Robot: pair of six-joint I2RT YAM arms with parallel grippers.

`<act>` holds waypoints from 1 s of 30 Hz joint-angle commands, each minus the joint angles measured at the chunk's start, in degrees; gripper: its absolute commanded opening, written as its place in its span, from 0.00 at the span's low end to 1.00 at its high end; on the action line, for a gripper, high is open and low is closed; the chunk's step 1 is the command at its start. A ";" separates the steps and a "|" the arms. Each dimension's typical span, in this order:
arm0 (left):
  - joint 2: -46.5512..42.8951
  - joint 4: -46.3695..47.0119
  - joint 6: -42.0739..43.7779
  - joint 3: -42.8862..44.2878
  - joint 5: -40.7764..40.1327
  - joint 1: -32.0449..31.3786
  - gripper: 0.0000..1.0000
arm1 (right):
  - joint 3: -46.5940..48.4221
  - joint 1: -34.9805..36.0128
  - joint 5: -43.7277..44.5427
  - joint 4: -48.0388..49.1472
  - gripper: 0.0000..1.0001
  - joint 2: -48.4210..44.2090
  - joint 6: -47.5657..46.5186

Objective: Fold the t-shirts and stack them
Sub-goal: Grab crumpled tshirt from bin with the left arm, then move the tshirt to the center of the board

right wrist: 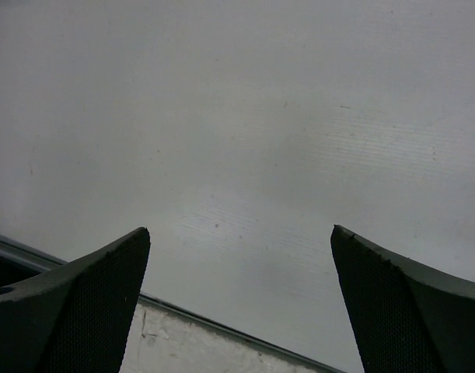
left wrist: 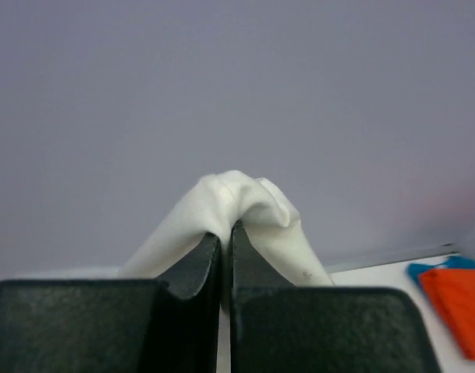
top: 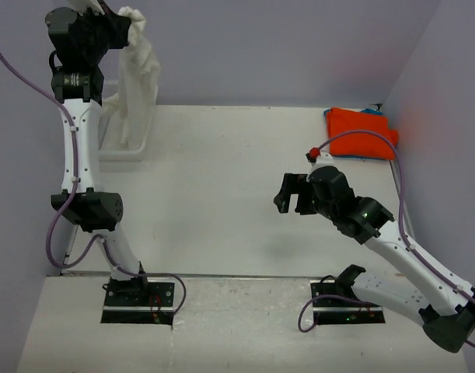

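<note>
Cream cloth filled the middle of your left-wrist view: the cream t-shirt (left wrist: 245, 206) rose in a bunched peak right at the tips of the left gripper (left wrist: 225, 241), whose jaws stood pressed together with a fold of that cloth pinched between them. From above, you had that gripper lifted high at about 11 o'clock of the table (top: 221, 194), in front of the purple wall (top: 260, 47). The shirt hung down from it in a long, rumpled drape. Its lower end reached a white basket (top: 113, 151) at roughly 10 o'clock. Whether the hem lay inside the basket or only against it, I could not tell. Your right gripper (top: 291, 194) sat over the table just to the 3 o'clock side of centre, its fingers pointing toward 9 o'clock. The jaws were spread wide apart, and in its own wrist camera only bare pale tabletop showed between the two dark fingertips. The orange t-shirt (top: 360, 132) lay as a flat folded pad in the far right corner, at about 2 o'clock. The edge of a blue t-shirt (top: 369, 111) peeked out along its far side. Both of these lay well apart from either gripper.
</note>
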 commanded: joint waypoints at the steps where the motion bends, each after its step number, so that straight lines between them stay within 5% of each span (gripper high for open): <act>1: -6.92 8.57 -10.04 3.97 15.54 -1.26 0.00 | -2.31 0.55 4.78 2.11 0.99 -1.40 2.97; 11: -25.38 25.64 -29.75 -5.34 29.71 -8.11 0.00 | -5.03 1.78 13.48 6.15 0.99 1.32 5.96; 18: -38.04 24.95 -30.37 -15.79 29.98 -8.11 0.00 | -2.93 7.13 16.03 4.93 0.99 -2.35 6.41; 22: -43.31 23.01 -28.97 -29.41 30.77 -8.11 0.00 | 1.02 13.03 21.13 -0.60 0.99 -3.42 7.54; 30: -38.16 16.95 -19.74 -39.81 29.01 -8.29 0.00 | 8.93 19.09 27.01 -6.41 0.99 0.53 8.07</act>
